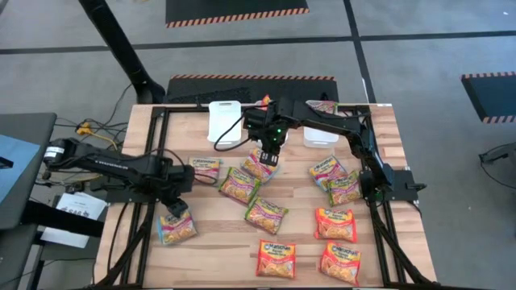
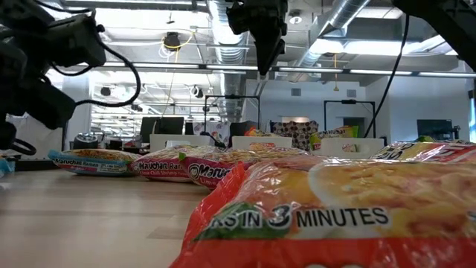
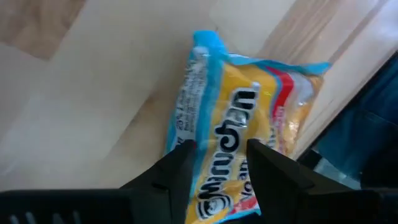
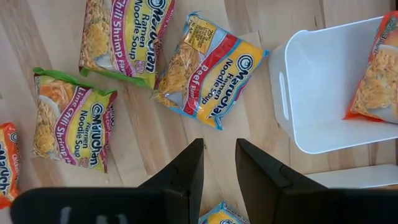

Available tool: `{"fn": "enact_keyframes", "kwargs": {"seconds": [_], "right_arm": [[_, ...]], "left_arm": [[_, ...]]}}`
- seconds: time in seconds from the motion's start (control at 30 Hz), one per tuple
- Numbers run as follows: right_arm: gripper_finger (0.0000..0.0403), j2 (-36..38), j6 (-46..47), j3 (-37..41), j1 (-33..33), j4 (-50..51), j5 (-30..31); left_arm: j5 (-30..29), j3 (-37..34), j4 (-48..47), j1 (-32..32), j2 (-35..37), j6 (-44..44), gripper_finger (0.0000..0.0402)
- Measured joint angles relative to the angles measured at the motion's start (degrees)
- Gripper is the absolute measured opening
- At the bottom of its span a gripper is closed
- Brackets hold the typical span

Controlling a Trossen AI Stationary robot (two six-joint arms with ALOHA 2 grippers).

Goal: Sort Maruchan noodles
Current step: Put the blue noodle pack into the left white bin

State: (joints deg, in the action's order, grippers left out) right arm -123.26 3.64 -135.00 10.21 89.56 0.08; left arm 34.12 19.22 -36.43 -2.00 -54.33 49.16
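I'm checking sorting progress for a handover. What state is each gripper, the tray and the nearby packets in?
left gripper: open, above the blue-yellow packet.
blue-yellow packet: lying flat on the table, not gripped.
right gripper: open, empty, above the table.
beef packet: flat on the table, outside the tray.
white tray: upright, holding an orange packet.

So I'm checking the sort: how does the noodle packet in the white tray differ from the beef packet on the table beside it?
The orange noodle packet lies inside the white plastic tray; the yellow, red and blue beef noodle packet lies outside it, on the wooden table. The orange one is cut off by the picture's edge; the beef one shows whole. Both are glossy, flat and ungripped.
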Motion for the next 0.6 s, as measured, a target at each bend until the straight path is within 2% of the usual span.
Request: {"fn": "enact_keyframes", "kwargs": {"seconds": [0.37,0.47,0.6], "right_arm": [[0.0119,0.0,0.0,0.0,-0.22,-0.2,0.02],[0.0118,0.0,0.41,0.0,-0.22,-0.44,0.11],[0.0118,0.0,0.46,0.0,-0.22,-1.01,0.27]], "left_arm": [[-0.92,-6.93,11.68,-3.05,0.1,10.48,0.0132],[-1.84,-7.23,12.9,-3.82,0.15,11.39,0.0106],[-2.69,-7.34,15.94,-4.53,0.07,10.83,0.0037]]}}
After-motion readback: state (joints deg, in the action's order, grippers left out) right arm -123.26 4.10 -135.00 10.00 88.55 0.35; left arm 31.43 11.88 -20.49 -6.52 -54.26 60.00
